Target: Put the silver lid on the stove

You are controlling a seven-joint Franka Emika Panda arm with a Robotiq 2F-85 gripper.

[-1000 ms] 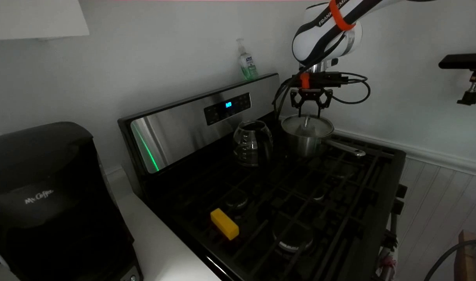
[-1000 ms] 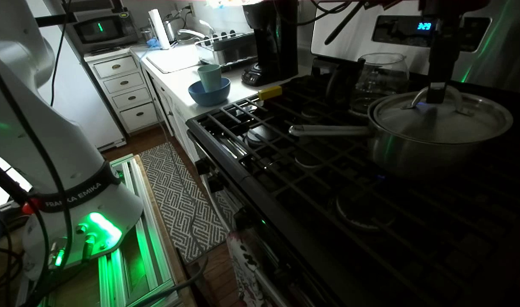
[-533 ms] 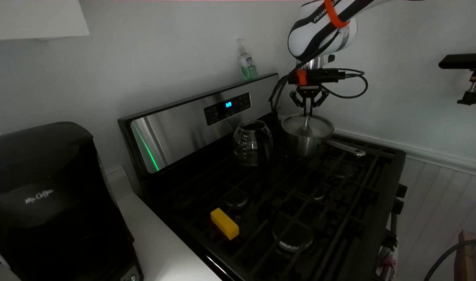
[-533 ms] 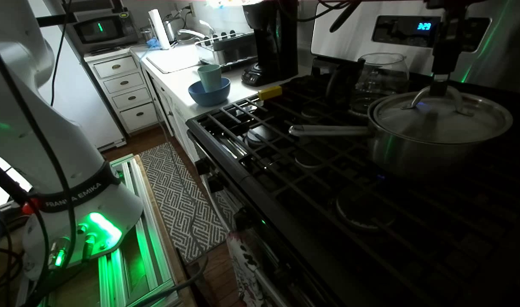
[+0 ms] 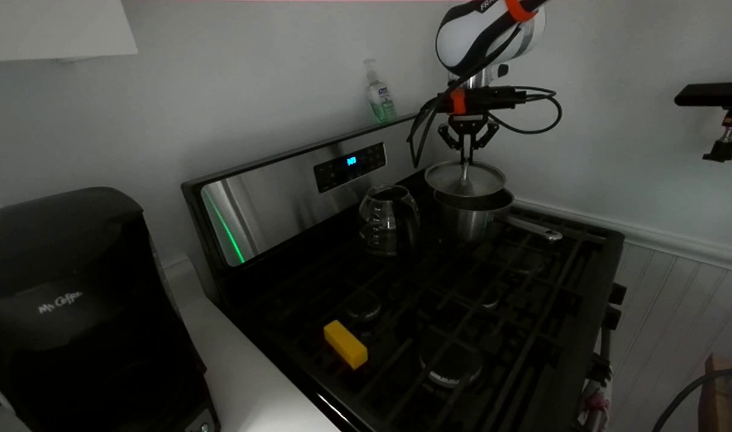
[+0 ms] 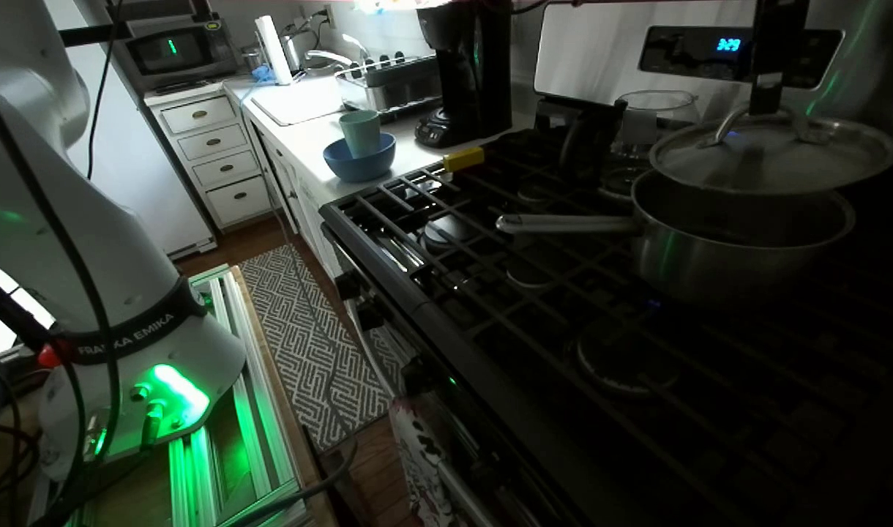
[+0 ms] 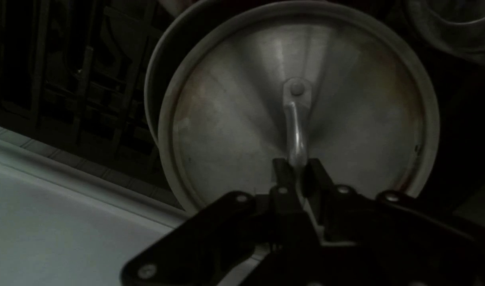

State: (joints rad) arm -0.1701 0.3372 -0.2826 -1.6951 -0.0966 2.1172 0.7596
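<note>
My gripper: I have its fingers almost together, pinching the handle from both sides.
The lid: hangs by that handle in the air, just above the pot.
The stove: below, with the pot sitting on it.

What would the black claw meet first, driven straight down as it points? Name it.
Probably the deep silver metal pot: the claw grips the round silver metal lid partly above it, so the lid would likely land there first, though depth is unclear.
</note>
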